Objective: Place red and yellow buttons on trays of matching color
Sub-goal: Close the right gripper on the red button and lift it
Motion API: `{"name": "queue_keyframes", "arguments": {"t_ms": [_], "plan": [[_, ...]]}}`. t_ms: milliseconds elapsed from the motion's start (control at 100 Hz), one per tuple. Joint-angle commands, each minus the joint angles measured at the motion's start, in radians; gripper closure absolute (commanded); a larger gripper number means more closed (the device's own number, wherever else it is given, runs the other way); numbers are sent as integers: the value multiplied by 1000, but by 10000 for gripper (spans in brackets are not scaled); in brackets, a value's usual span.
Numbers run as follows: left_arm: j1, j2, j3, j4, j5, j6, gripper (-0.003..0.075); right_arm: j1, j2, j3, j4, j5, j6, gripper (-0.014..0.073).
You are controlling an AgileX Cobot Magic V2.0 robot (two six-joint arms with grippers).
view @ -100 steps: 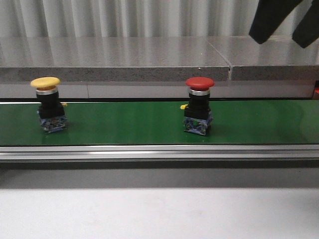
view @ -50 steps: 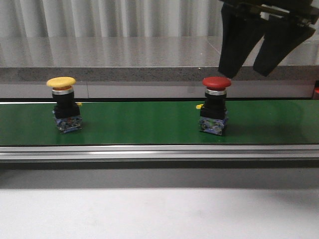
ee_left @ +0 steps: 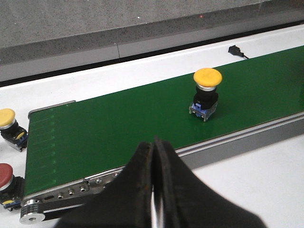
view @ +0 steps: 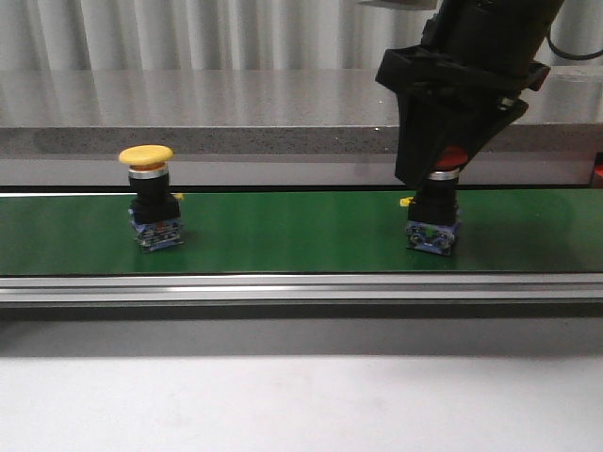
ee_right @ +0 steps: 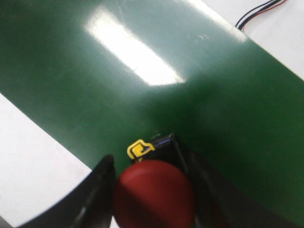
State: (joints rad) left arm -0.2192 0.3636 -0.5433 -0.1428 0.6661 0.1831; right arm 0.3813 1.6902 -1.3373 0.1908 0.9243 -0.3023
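Note:
The red button (view: 434, 215) stands upright on the green belt (view: 283, 235), right of centre. My right gripper (view: 438, 169) has come down over it, open, one finger on each side of the red cap (ee_right: 154, 192); the jaws (ee_right: 148, 164) straddle the cap without visibly clamping it. The yellow button (view: 148, 156) stands upright on the belt's left part, also seen from the left wrist as yellow button (ee_left: 207, 79). My left gripper (ee_left: 154, 142) is shut and empty, hovering over the belt's near rail. The trays are out of view.
A grey stone ledge (view: 217, 108) runs behind the belt, and an aluminium rail (view: 283, 287) runs along its front. Off the belt's end stand a spare yellow button (ee_left: 7, 119) and a spare red button (ee_left: 4, 176). A black cable (ee_left: 236, 50) lies beyond the belt.
Both buttons have ridden to the right on the belt. My right gripper dropped from the upper right and now straddles the red button's cap.

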Motion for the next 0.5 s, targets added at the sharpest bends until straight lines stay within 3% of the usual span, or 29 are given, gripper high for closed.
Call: {"name": "queue_keyframes", "arguments": {"t_ms": [0,150,310,490], "plan": [[-7,6,-25,-10,-72,-1,741,-2,-41,-32,3,-28,-14,421],[-7,6,-25,-10,-72,-1,741,-6,-47,-32,3,-9,-12,524],[-7,6,-25,-10,-72,-1,741,-38,-86,-32,3,-5,16,531],[-7,6,-25,-10,-72,-1,741,-156,-145,-32,3,-13,45,531]]}}
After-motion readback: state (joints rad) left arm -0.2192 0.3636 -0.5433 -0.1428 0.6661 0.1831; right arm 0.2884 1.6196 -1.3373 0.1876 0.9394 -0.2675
